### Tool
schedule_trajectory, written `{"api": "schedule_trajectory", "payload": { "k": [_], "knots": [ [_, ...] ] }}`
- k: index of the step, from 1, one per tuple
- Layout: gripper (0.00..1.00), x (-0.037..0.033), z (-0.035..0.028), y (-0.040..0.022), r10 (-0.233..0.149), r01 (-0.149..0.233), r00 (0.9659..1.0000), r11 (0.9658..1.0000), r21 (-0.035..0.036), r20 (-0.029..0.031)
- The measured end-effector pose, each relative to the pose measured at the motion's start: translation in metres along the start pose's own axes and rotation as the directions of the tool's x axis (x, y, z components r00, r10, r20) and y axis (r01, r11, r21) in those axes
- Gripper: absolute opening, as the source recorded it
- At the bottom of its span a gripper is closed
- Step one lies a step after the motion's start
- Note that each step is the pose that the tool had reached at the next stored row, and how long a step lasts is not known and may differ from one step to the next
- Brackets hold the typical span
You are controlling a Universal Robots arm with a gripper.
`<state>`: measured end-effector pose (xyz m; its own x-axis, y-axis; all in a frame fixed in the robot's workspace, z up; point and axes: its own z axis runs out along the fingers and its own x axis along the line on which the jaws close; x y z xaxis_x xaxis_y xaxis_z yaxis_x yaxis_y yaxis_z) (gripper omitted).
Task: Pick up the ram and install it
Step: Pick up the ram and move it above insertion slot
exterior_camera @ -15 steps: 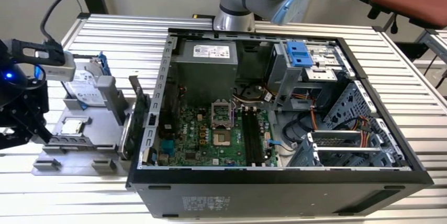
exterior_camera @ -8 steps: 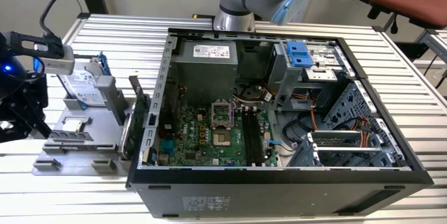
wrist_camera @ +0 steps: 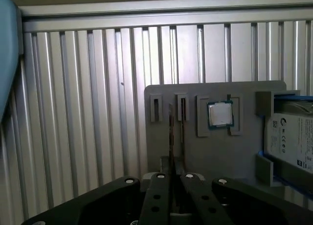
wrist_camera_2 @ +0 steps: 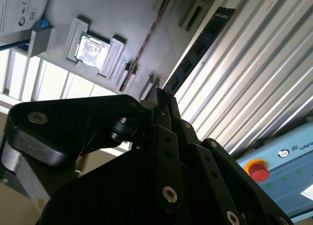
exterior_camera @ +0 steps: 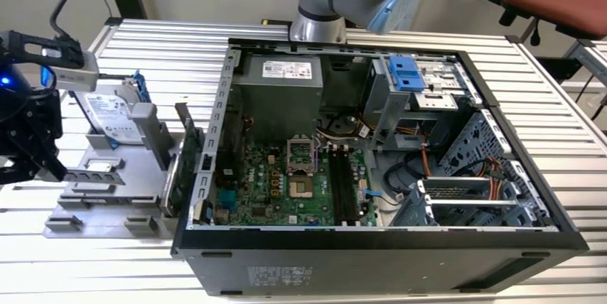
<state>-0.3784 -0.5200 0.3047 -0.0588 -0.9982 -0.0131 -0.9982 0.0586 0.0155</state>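
Starting with the exterior view: the gripper (exterior_camera: 36, 167) hangs at that view's left edge, just beside the gray tray (exterior_camera: 104, 208) that carries the hard drive (exterior_camera: 106, 114), and well apart from the open computer case (exterior_camera: 379, 243). In the second wrist view the jaws are pinched narrow on one end of the ram (wrist_camera_2: 198, 49), with the ribbed table (wrist_camera_2: 254, 83) behind it. In the first wrist view the stick runs edge-on between the fingers (wrist_camera: 157, 195), and a processor chip (wrist_camera: 220, 114) sits in the tray.
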Motion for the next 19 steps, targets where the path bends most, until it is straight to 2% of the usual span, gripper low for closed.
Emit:
{"api": "schedule_trajectory", "payload": {
  "k": [7,19],
  "knots": [
    [0.00,-0.0005,-0.0129,0.0003,-0.013,0.013,0.9999,0.9999,0.0003,-0.0002],
    [0.00,-0.0016,-0.0416,0.0007,-0.022,0.022,0.9998,0.9998,0.0004,-0.0003]
  ]
}}
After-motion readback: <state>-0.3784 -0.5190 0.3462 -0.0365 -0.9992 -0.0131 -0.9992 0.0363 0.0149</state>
